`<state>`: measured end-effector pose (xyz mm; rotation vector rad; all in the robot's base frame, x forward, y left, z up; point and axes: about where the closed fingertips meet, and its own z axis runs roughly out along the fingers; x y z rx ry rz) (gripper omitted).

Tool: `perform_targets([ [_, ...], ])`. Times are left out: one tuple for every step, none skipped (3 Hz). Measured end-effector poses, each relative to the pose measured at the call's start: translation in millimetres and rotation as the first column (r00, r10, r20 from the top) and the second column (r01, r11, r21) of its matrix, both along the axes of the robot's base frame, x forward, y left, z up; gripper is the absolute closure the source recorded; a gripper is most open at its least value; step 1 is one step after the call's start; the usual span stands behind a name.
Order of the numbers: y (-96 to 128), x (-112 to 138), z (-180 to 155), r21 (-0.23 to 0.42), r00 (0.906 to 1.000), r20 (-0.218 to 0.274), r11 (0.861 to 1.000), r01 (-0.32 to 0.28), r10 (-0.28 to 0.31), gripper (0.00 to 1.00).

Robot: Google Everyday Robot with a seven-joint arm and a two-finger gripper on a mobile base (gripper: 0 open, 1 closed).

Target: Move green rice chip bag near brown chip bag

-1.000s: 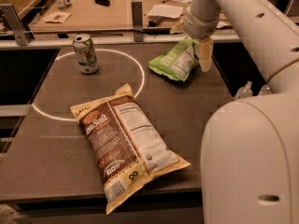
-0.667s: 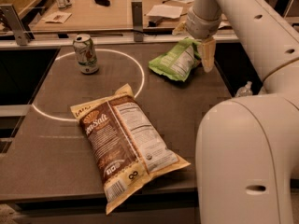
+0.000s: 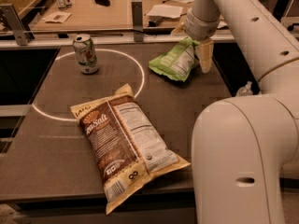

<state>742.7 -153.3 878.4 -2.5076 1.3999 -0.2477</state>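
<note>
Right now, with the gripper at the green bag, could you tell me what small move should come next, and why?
Probably close the gripper on the green rice chip bag, lift it slightly and start drawing it toward the brown chip bag. The gripper, at the far side of the table, appears open around the green bag's raised end, and the brown bag lies well apart, nearer the front edge.

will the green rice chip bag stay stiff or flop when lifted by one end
Probably floppy: the green rice chip bag is crinkled foil, lying on the table between the open fingers. Likely light, being small and puffy. Its smooth foil may slip.
</note>
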Motion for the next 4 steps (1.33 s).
perform_targets([
  [-3, 1, -11, 0.070, 0.9991, -0.041, 0.998, -0.006, 0.009, 0.00],
  [-1, 5, -15, 0.132, 0.9986, -0.044, 0.991, -0.022, 0.028, 0.16],
  [1, 9, -16, 0.160, 0.9986, -0.038, 0.987, -0.030, 0.037, 0.40],
  [4, 11, -17, 0.171, 0.9981, -0.034, 0.984, -0.045, 0.052, 0.62],
])
